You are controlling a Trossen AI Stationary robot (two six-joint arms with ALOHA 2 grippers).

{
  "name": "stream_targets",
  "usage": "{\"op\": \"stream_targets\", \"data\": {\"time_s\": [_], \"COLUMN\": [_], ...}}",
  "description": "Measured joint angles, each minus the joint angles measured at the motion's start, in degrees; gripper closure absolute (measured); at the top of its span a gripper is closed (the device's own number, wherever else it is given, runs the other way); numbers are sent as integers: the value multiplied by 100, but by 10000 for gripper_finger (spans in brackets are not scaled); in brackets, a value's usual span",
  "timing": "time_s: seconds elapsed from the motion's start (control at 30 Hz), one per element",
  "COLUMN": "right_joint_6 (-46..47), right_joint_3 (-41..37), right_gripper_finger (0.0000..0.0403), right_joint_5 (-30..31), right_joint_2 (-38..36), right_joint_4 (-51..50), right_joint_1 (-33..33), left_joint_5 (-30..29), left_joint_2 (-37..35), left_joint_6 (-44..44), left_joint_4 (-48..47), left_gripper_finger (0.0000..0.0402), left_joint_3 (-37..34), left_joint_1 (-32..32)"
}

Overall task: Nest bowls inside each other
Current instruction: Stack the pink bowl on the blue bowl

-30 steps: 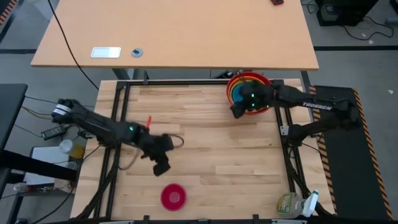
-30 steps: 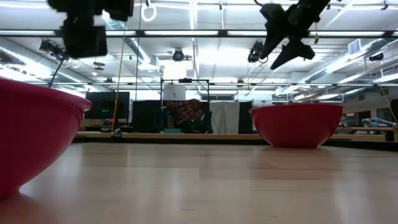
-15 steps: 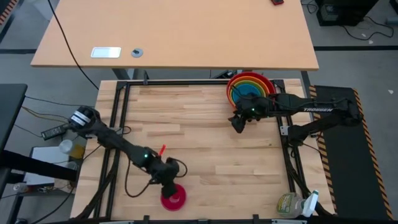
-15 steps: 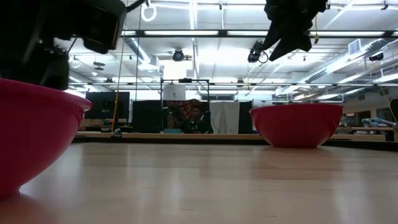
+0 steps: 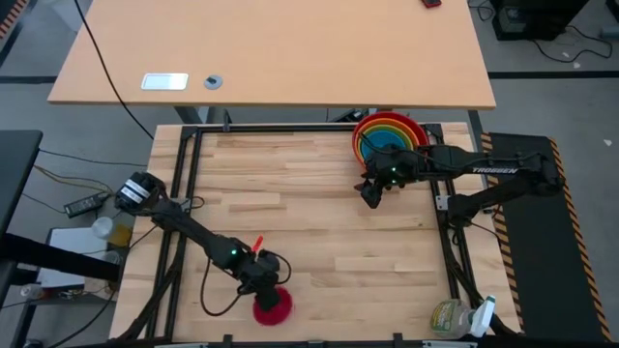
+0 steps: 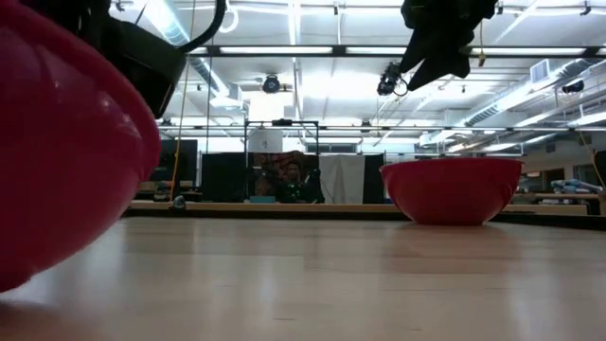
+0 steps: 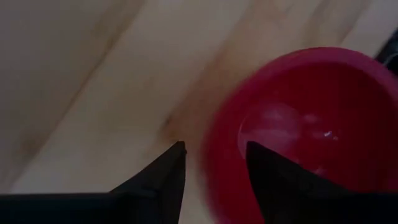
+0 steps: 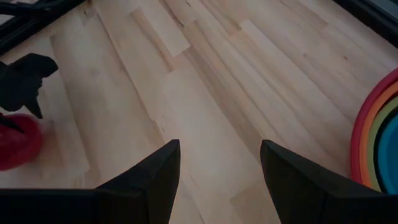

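Note:
The small magenta pink bowl (image 5: 276,308) sits near the table's front edge, tipped in the low view (image 6: 57,170). My left gripper (image 5: 263,287) is down on its left rim, open, one finger on each side of the rim (image 7: 214,155). At the far right, the blue, green and orange bowls sit nested in the red bowl (image 5: 362,131), which rests on the table by its base (image 6: 453,213). My right gripper (image 5: 370,196) hangs open above the table just in front of that stack, with nothing between its fingers (image 8: 217,155). My left gripper straddles the pink bowl's rim (image 7: 217,180), one finger (image 7: 273,174) inside the bowl and the other (image 7: 168,174) outside on the table side. The fingers come slanting down from the table's left. The bowl is tipped off level; which finger touches it I cannot tell.
A dark metal frame (image 5: 184,193) runs round the wooden table. A spray bottle (image 5: 456,317) lies at the front right corner. A light desk (image 5: 271,48) stands beyond the far edge. The middle of the table shows bare wood (image 5: 319,222).
My left gripper has gone down and toward the table's near edge, rolling as it went, and now stands over the pink bowl's rim. The bowl has tipped in the last half second. My right gripper has drawn off the nested stack toward the table's middle, then kept still.

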Motion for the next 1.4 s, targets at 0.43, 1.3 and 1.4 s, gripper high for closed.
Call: {"op": "stream_targets", "data": {"time_s": [0.43,1.3,1.4], "right_joint_6": [-7,-508,-545], "right_joint_3": [0,0,2], "right_gripper_finger": [175,176,179], "right_joint_5": [34,-521,-358], "right_joint_2": [0,101,145], "right_joint_4": [90,205,211], "right_joint_1": [-2,433,602], "left_joint_5": [-49,94,-45], "left_joint_2": [-45,207,132], "left_joint_6": [-267,-362,-316], "left_joint_4": [-234,212,275], "left_gripper_finger": [237,388,387], "left_joint_3": [284,275,283], "left_joint_1": [-4,403,711]}}
